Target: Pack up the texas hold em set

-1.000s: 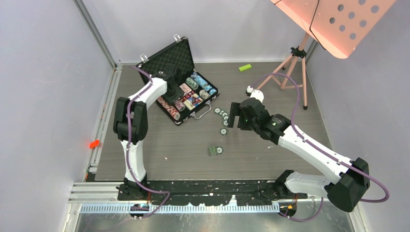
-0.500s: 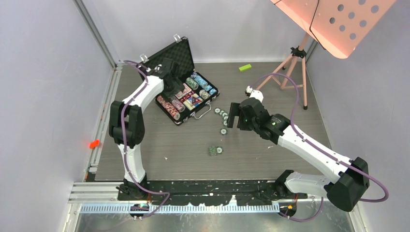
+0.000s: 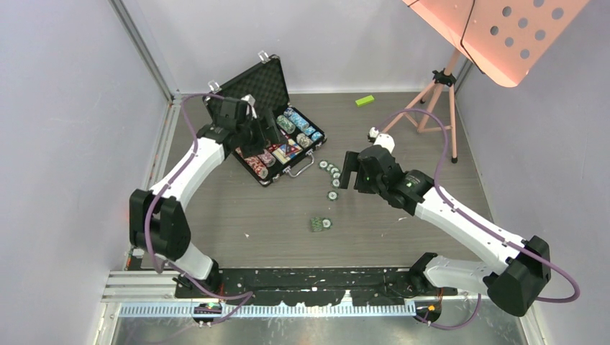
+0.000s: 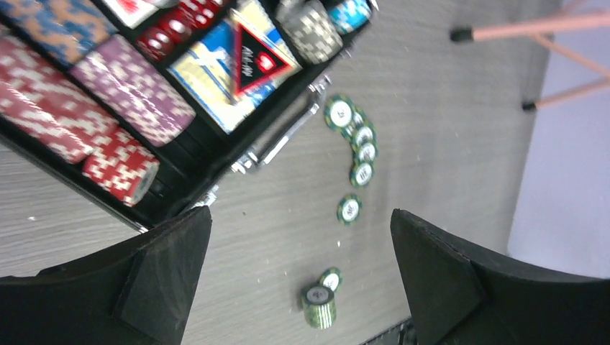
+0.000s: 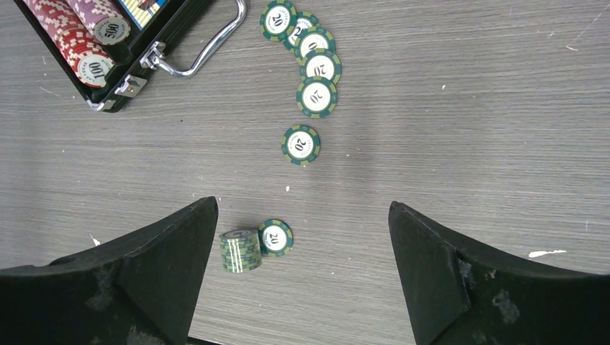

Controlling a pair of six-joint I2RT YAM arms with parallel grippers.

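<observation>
green 20 chips point(image 5: 316, 97) trail in a line straight ahead of the right arm's point(image 3: 446, 205) spread jaws, way nearer than the left arm's point(image 3: 190, 162), also spread.

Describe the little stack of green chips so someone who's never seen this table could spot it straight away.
Find the open black briefcase at the far left of the table, then follow the curved trail of flat green chips from it toward the near edge. Beyond the trail's last chip sits the stack: the only green chips piled up, with one flat chip right beside it.
</observation>
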